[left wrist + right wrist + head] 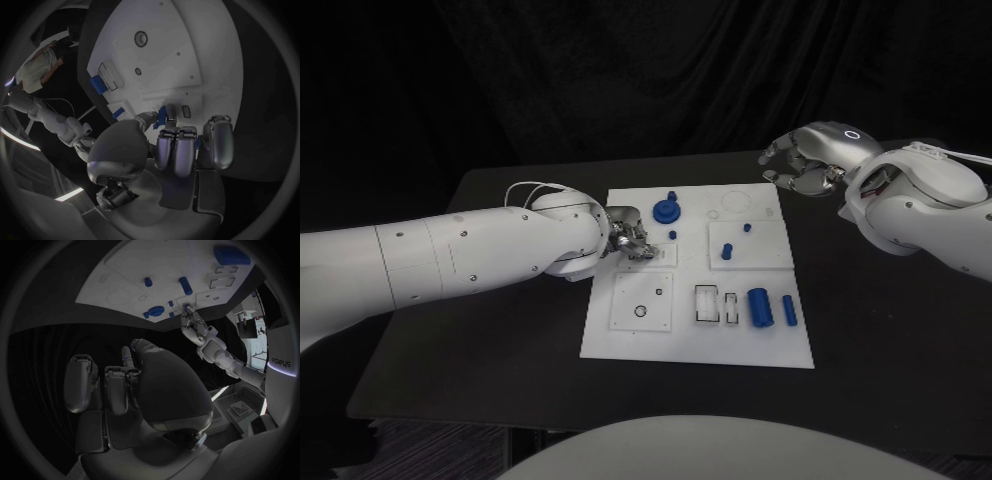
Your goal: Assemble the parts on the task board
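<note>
Head view, left hand pinching small blue part over white board at its 9 o'clock edge, right hand curled empty beyond board's 1 o'clock corner.

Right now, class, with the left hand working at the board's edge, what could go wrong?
1. The left hand seems to pinch a small blue part at its fingertips; it could slip or tilt.
2. That hand's fingers might nudge the blue disc close by.
3. Pressing near the task board edge could shift the board.
</note>
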